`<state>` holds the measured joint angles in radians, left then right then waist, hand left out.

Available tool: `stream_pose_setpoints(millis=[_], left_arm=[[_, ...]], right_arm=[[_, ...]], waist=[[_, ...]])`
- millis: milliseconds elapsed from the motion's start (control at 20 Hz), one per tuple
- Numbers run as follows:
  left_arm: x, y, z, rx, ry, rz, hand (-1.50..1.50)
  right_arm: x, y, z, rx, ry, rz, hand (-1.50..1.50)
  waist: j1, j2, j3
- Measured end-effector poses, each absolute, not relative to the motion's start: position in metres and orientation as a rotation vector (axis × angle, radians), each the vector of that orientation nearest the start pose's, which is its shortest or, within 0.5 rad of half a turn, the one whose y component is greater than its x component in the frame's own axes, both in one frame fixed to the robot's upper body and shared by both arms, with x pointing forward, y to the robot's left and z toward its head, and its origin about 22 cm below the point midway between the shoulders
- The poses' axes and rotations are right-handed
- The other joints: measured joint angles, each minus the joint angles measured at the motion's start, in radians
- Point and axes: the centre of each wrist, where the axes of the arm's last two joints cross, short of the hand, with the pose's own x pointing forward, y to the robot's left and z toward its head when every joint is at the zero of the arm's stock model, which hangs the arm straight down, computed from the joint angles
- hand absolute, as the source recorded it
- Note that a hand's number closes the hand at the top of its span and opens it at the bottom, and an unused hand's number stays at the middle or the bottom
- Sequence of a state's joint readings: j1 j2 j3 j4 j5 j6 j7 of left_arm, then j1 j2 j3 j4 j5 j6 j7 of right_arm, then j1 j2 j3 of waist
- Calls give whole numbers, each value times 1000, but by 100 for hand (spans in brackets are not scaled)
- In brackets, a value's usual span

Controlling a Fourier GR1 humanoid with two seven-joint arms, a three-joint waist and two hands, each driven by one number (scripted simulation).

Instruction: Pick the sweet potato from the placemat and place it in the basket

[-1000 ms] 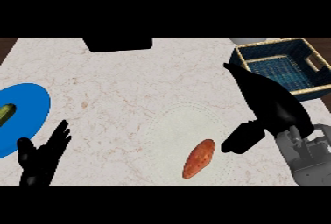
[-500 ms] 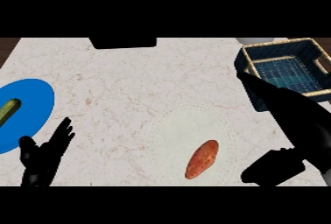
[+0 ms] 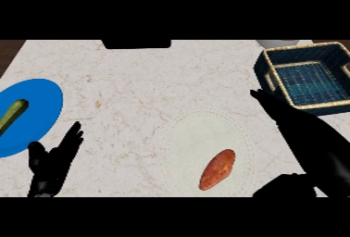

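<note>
Orange-brown sweet potato [image 3: 218,169] lies tilted on the pale round placemat [image 3: 205,127], low and right of centre in the frame, its upper end leaning toward the right. Nothing touches it. The woven basket [image 3: 275,61], blue-lined with a tan rim, stands at the upper right of the marble desk [image 3: 157,74], well apart from the placemat.

The right hand [image 3: 301,127] enters from the lower right edge. Its fingers are stretched out straight and point toward the upper left, with the thumb lying dark along the bottom edge of the frame; it grips nothing and sits just right of the placemat, near the sweet potato but clear of it. The left hand [image 3: 51,162] rests at the lower left, fingers up and uncurled, holding nothing. A blue plate [image 3: 37,99] at the left edge carries a green vegetable [image 3: 11,115], neither of which belongs to the task.

Step in hand, as judged: the approach, with the pick not yet made. The next move would call for the right hand to swing left and down over the sweet potato, fingers to one side and thumb to the other across its narrow width, then to curl round it before any lift toward the basket.
</note>
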<state>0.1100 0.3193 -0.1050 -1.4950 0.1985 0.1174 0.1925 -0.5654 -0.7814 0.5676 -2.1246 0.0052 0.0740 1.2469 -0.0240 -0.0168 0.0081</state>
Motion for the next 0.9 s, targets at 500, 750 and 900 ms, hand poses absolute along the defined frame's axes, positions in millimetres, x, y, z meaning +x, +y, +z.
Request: stream_pose_setpoints(millis=[500, 750, 900], left_arm=[[212, 296, -21, 154, -1173, -41, 0], [211, 298, -20, 147, -1170, -43, 0], [212, 298, -22, 154, -1170, -39, 0]], right_arm=[[213, -163, 166, -654, -1026, 1022, -150], [207, -160, 145, -661, -1011, 1015, -150], [205, -157, 136, -673, -1011, 1008, -150]], waist=[[12, 4, 1], [13, 4, 1], [14, 5, 2]])
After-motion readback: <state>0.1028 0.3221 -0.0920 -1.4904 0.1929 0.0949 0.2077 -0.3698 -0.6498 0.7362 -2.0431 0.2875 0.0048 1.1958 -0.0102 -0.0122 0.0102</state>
